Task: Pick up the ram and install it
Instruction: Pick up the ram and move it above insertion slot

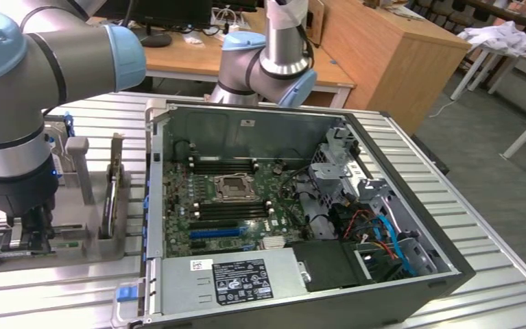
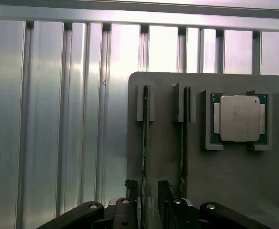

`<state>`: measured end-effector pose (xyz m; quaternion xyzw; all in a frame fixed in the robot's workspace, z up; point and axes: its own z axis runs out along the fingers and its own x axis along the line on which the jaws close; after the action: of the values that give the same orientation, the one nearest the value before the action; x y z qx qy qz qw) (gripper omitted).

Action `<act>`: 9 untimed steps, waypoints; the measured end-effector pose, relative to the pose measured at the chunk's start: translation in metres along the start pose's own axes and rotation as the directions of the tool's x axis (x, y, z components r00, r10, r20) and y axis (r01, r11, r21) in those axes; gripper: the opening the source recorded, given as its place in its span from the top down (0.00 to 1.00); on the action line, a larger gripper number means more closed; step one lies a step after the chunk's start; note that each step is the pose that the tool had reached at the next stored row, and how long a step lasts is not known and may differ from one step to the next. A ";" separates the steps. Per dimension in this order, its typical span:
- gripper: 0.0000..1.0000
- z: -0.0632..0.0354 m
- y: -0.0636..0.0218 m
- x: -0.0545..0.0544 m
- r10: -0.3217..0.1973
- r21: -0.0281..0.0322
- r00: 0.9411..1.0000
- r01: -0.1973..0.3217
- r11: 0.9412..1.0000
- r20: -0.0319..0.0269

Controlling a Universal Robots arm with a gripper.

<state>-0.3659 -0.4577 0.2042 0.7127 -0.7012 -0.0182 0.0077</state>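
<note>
Two ram sticks stand on edge in slots of a grey holder plate (image 2: 168, 157). The nearer ram (image 2: 145, 143) runs straight between my fingertips; the second ram (image 2: 182, 138) stands one slot over. My gripper (image 2: 148, 191) is open, with a black finger on each side of the nearer stick and small gaps showing. In the exterior view the gripper (image 1: 27, 236) hangs low over the holder at that view's left, where a thin green ram edge (image 1: 62, 250) shows. The motherboard (image 1: 235, 199) lies in the open computer case, with black memory slots (image 1: 224, 166) beside the CPU socket.
A square silver CPU chip (image 2: 239, 118) sits in a recess of the holder plate. Upright posts and a card (image 1: 112, 195) stand between the gripper and the case wall (image 1: 150, 199). The ribbed aluminium table (image 2: 58, 119) surrounds the plate. A second robot arm (image 1: 276, 62) stands behind the case.
</note>
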 end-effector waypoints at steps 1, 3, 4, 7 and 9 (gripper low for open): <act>0.69 -0.0001 0.0000 0.000 0.000 0.000 1.000 0.000 1.000 0.000; 0.69 0.0003 0.0000 0.000 0.000 0.000 1.000 0.000 1.000 0.000; 0.69 0.0010 -0.0001 0.000 0.000 0.000 1.000 0.000 1.000 0.000; 0.69 0.0029 -0.0001 0.000 0.000 0.000 1.000 0.000 1.000 0.000; 0.69 0.0030 -0.0001 0.000 0.000 0.000 1.000 0.000 1.000 0.000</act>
<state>-0.3659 -0.4576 0.2012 0.7127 -0.7012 -0.0183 0.0078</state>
